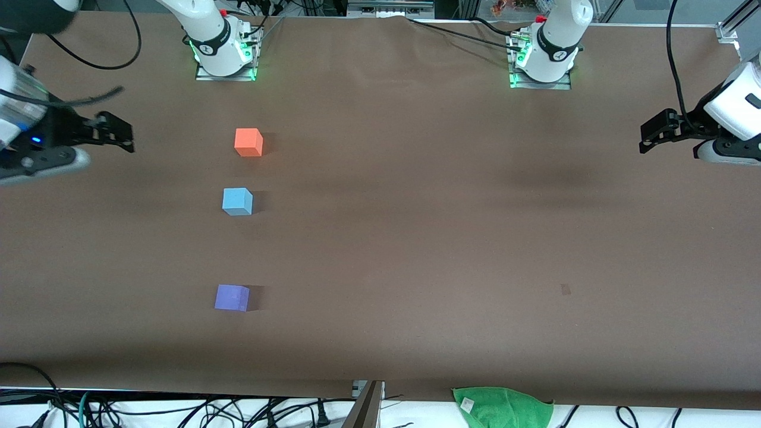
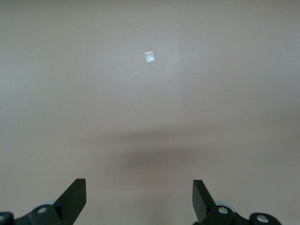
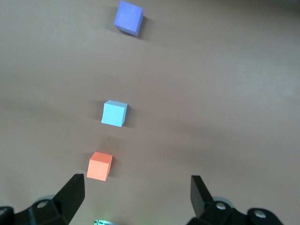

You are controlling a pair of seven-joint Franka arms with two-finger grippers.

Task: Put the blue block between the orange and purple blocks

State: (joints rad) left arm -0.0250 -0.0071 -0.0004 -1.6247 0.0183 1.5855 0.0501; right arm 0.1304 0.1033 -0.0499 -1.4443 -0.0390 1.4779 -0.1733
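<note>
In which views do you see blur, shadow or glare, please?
Front view: the right gripper looks motion-blurred; each block, such as the blue block, throws a short shadow toward the left arm's end. Left wrist view: a soft dark shadow band on the table, and a small bright glinting patch. Right wrist view: slightly soft, with short shadows beside the blocks.
</note>
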